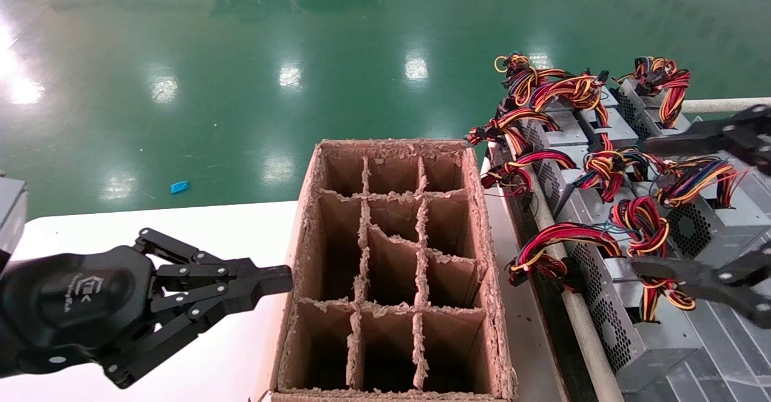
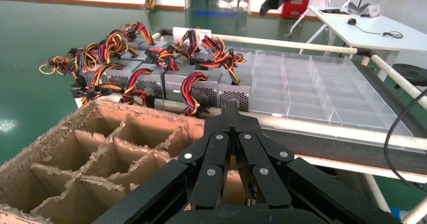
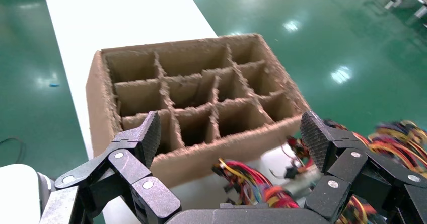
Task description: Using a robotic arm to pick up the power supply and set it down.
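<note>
Approach step, judging by the layout: right end effector [image 1: 702, 203], jaws spread wide, at the right edge of the head frame over the rack [image 1: 729, 342] of grey units, nothing between its fingers [image 3: 143, 138]. Nearest power supply [image 1: 626, 323] at lower right of the head frame, vent side facing the cardboard box [image 1: 485, 257], red and yellow wire bundle [image 1: 563, 239] draped over its top. Left end effector [image 1: 271, 281] pinched shut, parked over the white bench [image 1: 199, 233] at lower left, tips just beside the box wall. Next move, as a judgement: lower the open fingers astride the metal case, clear of the wires, then close. Box compartments all empty.
</note>
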Robot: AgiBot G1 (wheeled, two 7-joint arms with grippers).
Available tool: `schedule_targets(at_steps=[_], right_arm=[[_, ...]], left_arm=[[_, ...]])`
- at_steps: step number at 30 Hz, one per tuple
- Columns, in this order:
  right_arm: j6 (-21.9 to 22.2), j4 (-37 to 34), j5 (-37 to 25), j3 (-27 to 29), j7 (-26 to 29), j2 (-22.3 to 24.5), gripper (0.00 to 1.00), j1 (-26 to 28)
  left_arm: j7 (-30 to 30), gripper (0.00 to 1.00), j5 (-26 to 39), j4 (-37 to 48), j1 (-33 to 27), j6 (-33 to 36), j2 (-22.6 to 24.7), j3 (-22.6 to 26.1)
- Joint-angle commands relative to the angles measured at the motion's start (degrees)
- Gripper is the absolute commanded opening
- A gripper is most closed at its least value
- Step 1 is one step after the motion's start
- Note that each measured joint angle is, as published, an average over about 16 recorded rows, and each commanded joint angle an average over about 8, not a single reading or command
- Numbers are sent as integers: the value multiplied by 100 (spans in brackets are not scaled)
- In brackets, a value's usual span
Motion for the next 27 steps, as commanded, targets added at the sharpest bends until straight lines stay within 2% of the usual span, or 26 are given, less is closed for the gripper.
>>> schedule_targets(at_steps=[1, 3, 11, 27], right_arm=[[-7, -14, 30, 144, -38, -92, 100, -195], [-13, -28, 59, 287, -76, -184, 100, -387], [-40, -84, 176, 860, -229, -550, 100, -1161], [-93, -195, 412, 2008, -534, -1286, 100, -2713]], left_arm=[[0, 0, 0, 0, 0, 0, 0, 0], [0, 2, 0, 0, 0, 0, 0, 0], [0, 100, 0, 0, 0, 0, 0, 0], [0, 100, 0, 0, 0, 0, 0, 0]])
